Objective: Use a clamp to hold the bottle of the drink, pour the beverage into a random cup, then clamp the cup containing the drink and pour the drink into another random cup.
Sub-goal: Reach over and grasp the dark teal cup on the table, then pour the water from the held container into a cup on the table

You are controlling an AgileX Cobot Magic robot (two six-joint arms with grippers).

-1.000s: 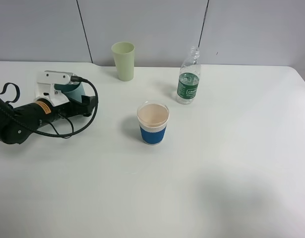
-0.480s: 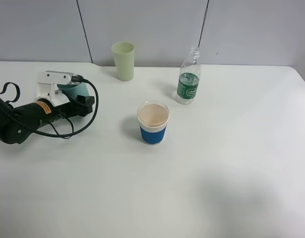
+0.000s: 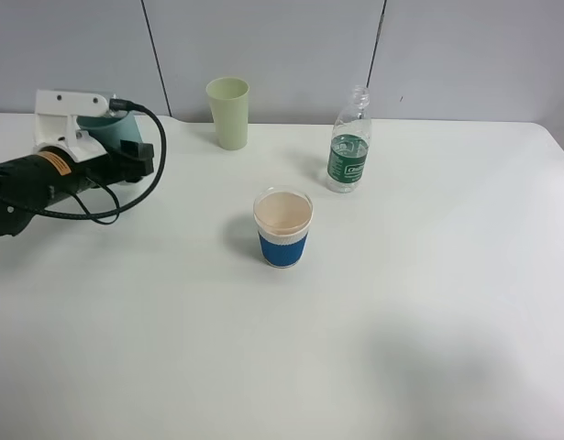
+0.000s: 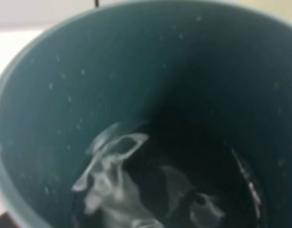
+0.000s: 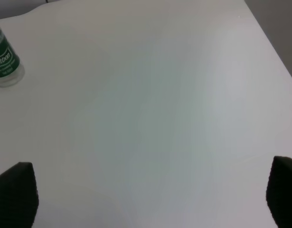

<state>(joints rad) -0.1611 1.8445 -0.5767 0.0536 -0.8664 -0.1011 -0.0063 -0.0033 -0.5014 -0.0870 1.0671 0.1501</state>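
In the exterior high view, my left gripper (image 3: 119, 145) is shut on the cup containing the drink (image 3: 105, 130), a teal tumbler held upright above the table at the far left. That cup (image 4: 89, 95) fills the left wrist view, its dark inside showing clear liquid at the bottom. The bottle (image 3: 348, 151), clear with a green label and no cap, stands upright at the back right of centre, also visible as the bottle (image 5: 4, 61) in the right wrist view. My right gripper (image 5: 148, 199) is open over bare table, with nothing between its fingers.
A pale yellow-green tumbler (image 3: 228, 112) stands at the back, between the held cup and the bottle. A blue-sleeved paper cup (image 3: 283, 229) sits near the table's middle. The white table (image 3: 401, 321) runs to a grey wall behind. A black cable loops off the left arm.
My left gripper has shut on the teal cup and lifted it off the table, moving up and toward the back left. Bottle and other cups have not moved.
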